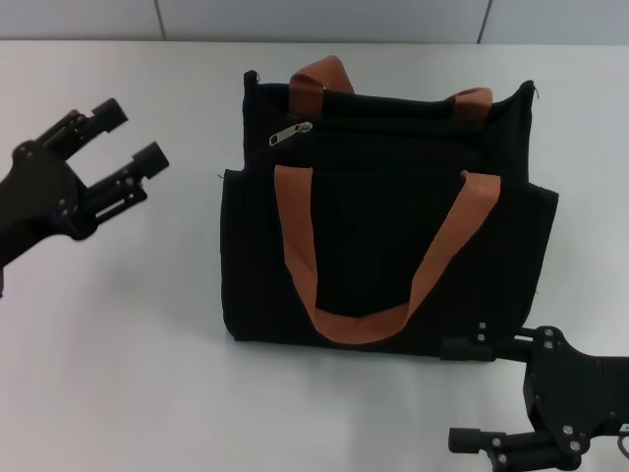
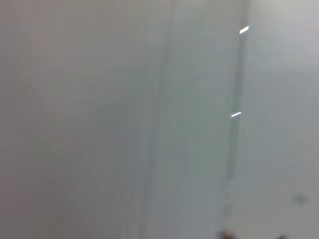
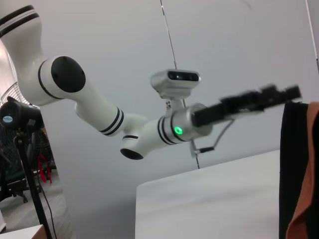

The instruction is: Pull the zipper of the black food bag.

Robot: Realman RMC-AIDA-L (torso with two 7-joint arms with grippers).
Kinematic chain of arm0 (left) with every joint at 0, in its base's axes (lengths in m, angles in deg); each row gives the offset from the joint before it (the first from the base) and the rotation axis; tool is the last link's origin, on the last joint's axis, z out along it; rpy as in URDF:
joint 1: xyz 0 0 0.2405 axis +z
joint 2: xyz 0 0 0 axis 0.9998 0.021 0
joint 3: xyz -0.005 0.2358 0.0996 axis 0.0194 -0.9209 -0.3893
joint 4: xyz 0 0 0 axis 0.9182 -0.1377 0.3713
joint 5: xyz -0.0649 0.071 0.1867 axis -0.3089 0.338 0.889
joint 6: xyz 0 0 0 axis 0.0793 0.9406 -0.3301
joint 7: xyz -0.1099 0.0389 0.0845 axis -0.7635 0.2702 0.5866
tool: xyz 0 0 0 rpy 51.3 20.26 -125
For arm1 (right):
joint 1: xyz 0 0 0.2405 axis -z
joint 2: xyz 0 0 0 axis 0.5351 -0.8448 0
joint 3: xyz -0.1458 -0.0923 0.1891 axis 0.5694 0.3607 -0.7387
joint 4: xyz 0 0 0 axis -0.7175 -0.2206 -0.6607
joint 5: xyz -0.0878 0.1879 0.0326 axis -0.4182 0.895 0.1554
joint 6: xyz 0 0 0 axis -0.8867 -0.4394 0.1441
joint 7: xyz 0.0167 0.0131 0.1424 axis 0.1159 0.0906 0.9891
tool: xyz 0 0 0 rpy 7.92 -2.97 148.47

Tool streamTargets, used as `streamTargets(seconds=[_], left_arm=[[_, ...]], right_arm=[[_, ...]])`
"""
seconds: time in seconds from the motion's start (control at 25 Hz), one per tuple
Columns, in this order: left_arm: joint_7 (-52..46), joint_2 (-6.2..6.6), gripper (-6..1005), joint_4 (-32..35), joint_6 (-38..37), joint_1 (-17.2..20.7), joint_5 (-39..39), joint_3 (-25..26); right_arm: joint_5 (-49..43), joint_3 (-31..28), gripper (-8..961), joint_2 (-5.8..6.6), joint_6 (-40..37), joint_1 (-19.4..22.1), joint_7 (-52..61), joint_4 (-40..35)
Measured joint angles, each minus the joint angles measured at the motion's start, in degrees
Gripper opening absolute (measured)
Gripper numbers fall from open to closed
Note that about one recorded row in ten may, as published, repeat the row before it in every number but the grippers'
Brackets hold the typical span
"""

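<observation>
The black food bag stands upright in the middle of the white table, with two orange-brown handles. The silver zipper pull sits at the bag's upper left, at the left end of the zip line. My left gripper is open and hangs left of the bag, level with the zipper and well apart from it. My right gripper is open, low at the bag's front right corner. The right wrist view shows the bag's edge and the left gripper beyond it. The left wrist view shows only a blurred wall.
The white table spreads around the bag on all sides. A grey wall runs behind its far edge. The left arm's white links reach over the table in the right wrist view.
</observation>
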Motion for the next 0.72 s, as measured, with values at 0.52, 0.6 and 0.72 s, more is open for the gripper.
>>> streamTargets(seconds=[0.52, 0.6, 0.72], left_arm=[[6.03, 0.78, 738, 0.58, 10.46, -4.82, 6.88, -6.79], [6.34, 0.44, 735, 0.62, 11.36, -5.88, 8.93, -6.80], [6.46, 0.22, 730, 0.65, 12.02, -7.34, 11.32, -6.78]], right_arm=[[-0.16, 0.00, 820, 0.09, 0.08, -0.07, 0.01, -0.15], [-0.12, 0.00, 820, 0.09, 0.09, -0.08, 0.01, -0.19], [-0.01, 0.01, 820, 0.09, 0.11, -0.09, 0.01, -0.26]])
